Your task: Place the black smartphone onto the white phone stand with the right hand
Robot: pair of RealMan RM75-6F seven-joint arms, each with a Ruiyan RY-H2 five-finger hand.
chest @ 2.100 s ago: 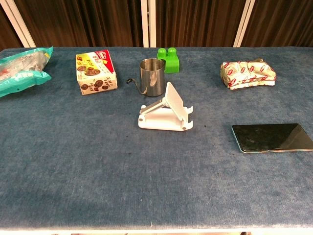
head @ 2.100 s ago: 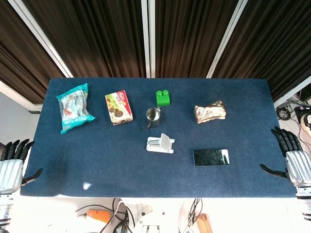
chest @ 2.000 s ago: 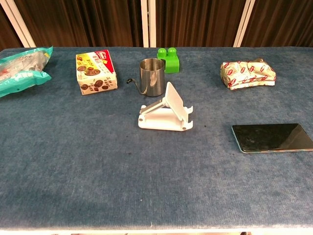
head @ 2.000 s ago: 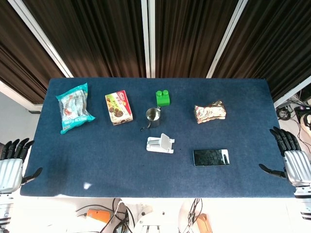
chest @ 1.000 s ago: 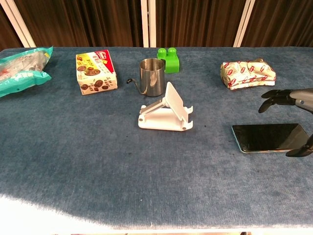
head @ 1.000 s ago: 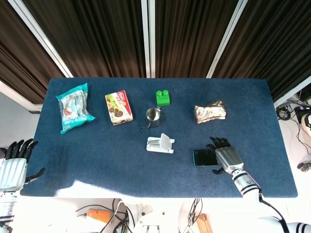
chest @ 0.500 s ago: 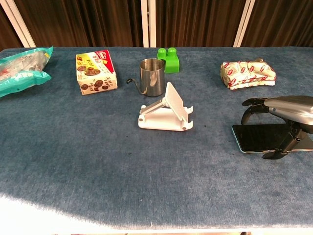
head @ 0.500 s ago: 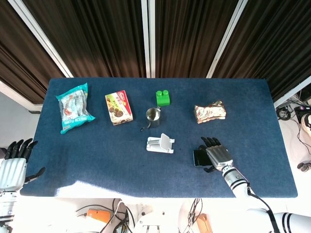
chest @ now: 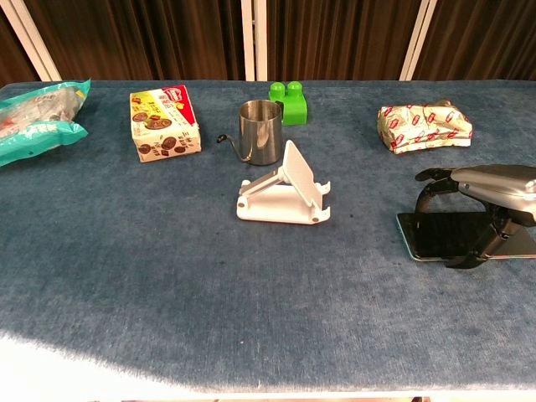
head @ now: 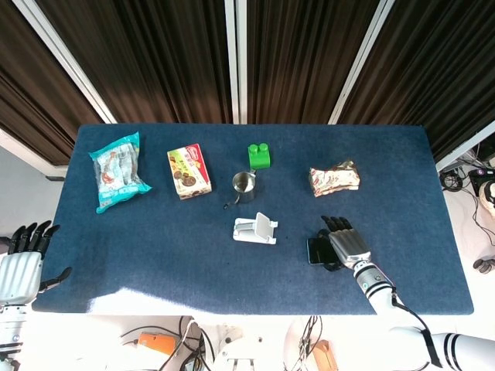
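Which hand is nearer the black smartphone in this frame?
The right hand. It arches directly over the black smartphone, fingers down at its edges, though a firm grip is not clear. The left hand hangs off the table's near left corner, away from the phone.

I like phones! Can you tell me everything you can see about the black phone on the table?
The black smartphone is a thin, flat rectangle with a dark, glossy screen facing up. It lies flat on the blue table, to the right of the white phone stand, not touching it. The right hand arches over it, fingers reaching down at its edges.
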